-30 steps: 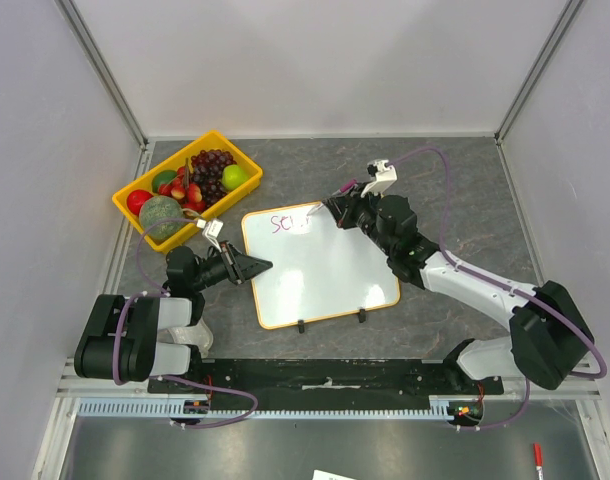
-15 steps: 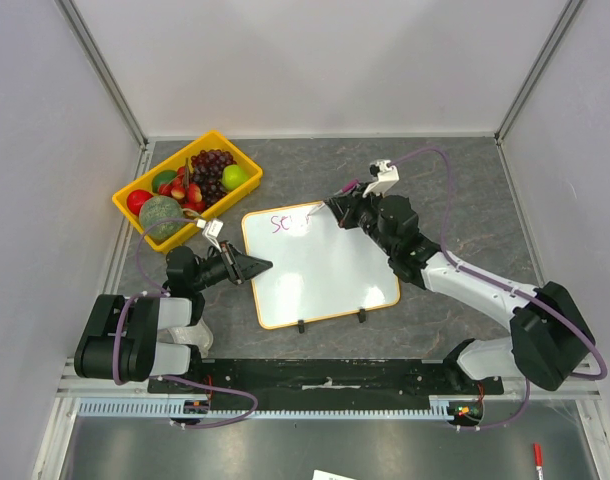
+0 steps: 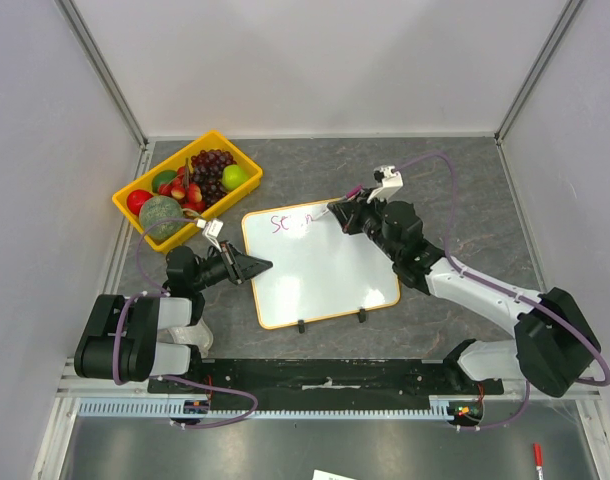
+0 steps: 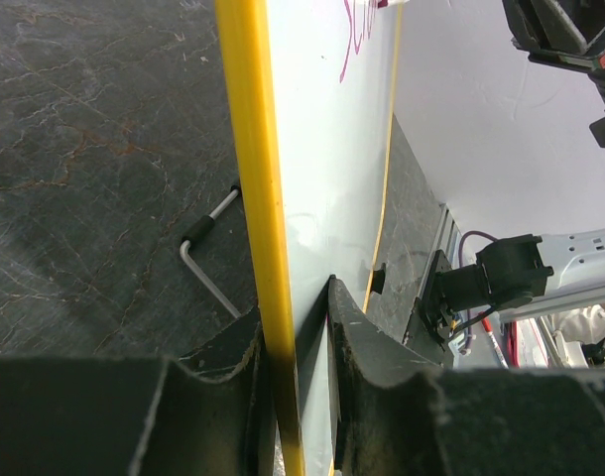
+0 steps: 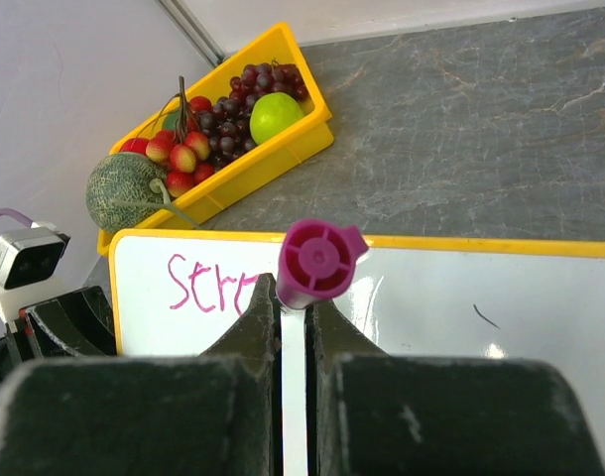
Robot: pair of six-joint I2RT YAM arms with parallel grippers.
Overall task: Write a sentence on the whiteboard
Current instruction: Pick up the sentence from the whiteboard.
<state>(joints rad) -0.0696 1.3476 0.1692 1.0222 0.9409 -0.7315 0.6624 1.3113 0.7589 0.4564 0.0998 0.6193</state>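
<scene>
One whiteboard [image 3: 320, 265], white with rounded corners and a thin orange-yellow frame, stands tilted mid-table on the grey marbled table top [image 3: 465, 190], its two small black clip feet [image 3: 301, 325] on the near edge. One line of writing so far: the sentence [image 5: 208, 283] stands at a few magenta letters, starting "Str", in the board's far left corner. One magenta marker [image 5: 317, 260], one yellow plastic fruit tray [image 5: 268, 159] beyond that corner holding one netted melon, one bunch of dark grapes, one green apple and some red fruit. Two arms are at work. The left gripper [image 3: 268, 265] reaches in low from the left, fingers [image 4: 357, 337] pinching the board's left edge, one above, one below the frame. The right gripper [image 3: 337, 210] stretches diagonally across the board, jaws pressed tight on the marker, tip down beside the last letter.
</scene>
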